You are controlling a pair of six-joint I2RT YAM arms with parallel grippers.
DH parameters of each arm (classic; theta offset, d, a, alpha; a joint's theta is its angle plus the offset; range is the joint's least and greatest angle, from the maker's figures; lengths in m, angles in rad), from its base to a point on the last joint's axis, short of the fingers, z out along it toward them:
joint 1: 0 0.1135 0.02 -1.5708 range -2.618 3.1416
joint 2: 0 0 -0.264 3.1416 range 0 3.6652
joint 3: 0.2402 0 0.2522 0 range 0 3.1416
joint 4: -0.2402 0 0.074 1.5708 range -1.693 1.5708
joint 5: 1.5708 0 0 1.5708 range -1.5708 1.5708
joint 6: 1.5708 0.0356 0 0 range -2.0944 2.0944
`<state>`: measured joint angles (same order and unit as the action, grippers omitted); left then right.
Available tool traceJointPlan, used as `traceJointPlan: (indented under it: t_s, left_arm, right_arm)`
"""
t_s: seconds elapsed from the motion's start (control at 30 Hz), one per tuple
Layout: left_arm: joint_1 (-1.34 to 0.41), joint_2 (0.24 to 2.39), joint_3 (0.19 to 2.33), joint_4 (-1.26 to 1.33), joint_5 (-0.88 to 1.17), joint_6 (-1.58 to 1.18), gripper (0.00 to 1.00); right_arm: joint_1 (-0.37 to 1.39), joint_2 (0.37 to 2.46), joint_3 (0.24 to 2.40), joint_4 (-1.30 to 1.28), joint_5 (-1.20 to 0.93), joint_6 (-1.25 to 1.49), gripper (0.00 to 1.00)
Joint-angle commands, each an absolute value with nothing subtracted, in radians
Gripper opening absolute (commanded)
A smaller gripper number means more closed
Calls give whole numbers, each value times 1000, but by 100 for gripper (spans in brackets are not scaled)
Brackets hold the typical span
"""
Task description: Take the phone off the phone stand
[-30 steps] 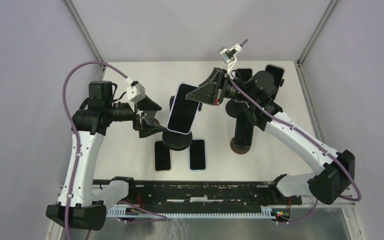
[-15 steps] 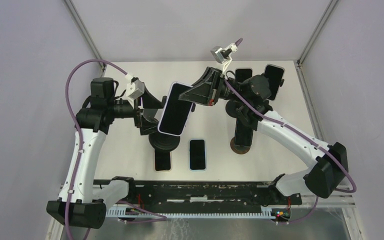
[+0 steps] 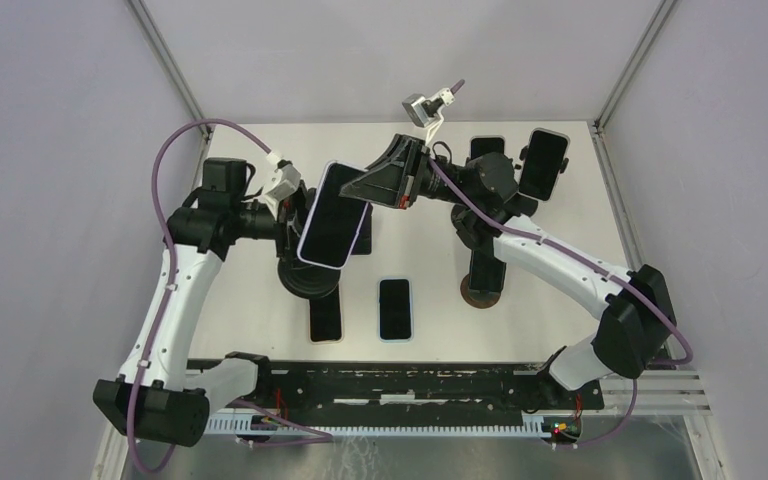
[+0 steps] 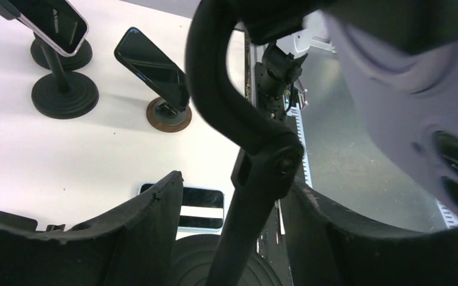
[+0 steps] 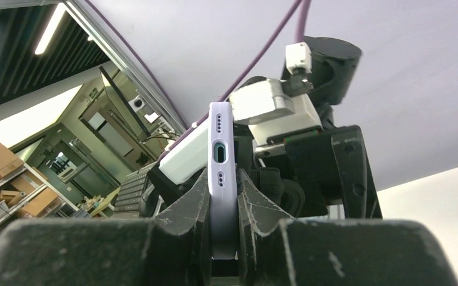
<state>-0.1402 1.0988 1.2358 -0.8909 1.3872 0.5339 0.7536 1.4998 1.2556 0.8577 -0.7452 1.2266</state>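
A lilac phone (image 3: 330,215) with a dark screen tilts over a black stand whose round base (image 3: 308,280) hangs above the white table. My right gripper (image 3: 368,188) is shut on the phone's top edge. In the right wrist view the phone (image 5: 222,149) shows edge-on, pinched between both fingers at the gripper (image 5: 222,238). My left gripper (image 3: 285,228) is open and straddles the stand's stem (image 4: 256,196), which leans against one finger (image 4: 334,238). The phone's lilac back (image 4: 393,89) fills the upper right of the left wrist view. The stand's head is hidden behind the phone.
Two phones lie flat on the table (image 3: 394,308) (image 3: 326,320), the second partly under the stand base. To the right, a brown-based stand (image 3: 483,285) and a black stand each hold a phone, one phone (image 3: 545,163) at the far back. Frame rails run along the near edge.
My right gripper has moved left with the phone. The stand base has moved left with it. My left gripper has shifted slightly right.
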Motion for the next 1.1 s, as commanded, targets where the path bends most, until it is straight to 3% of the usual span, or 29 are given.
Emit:
traceJointPlan:
  t_s: [0.0, 0.1, 0.23, 0.27, 0.43, 0.8, 1.0, 1.07]
  left_arm:
    - [-148, 1142, 1255, -1047, 1447, 695, 61]
    - [-156, 1179, 1282, -1163, 1456, 801, 43]
    - [-161, 1244, 1353, -1432, 1443, 1098, 7]
    - [-161, 1256, 1361, -1461, 1438, 1103, 3]
    - [-162, 1231, 1337, -1465, 1410, 1110, 2]
    - [-169, 1184, 1325, -1465, 1401, 1073, 2]
    - [-174, 1182, 1327, -1465, 1398, 1060, 2]
    - [-175, 1182, 1330, -1465, 1396, 1055, 2]
  right_arm:
    - [776, 1491, 1327, 1072, -652, 1288, 0]
    - [782, 1501, 1326, 1065, -652, 1273, 0]
    - [784, 1495, 1321, 1004, -678, 1207, 0]
    - [783, 1496, 1326, 980, -694, 1189, 0]
    - [763, 1494, 1356, 827, -762, 1069, 1]
    - [755, 1489, 1365, 674, -910, 949, 28]
    - [756, 1480, 1380, 624, -931, 909, 34]
    - [756, 1473, 1372, 623, -934, 902, 27]
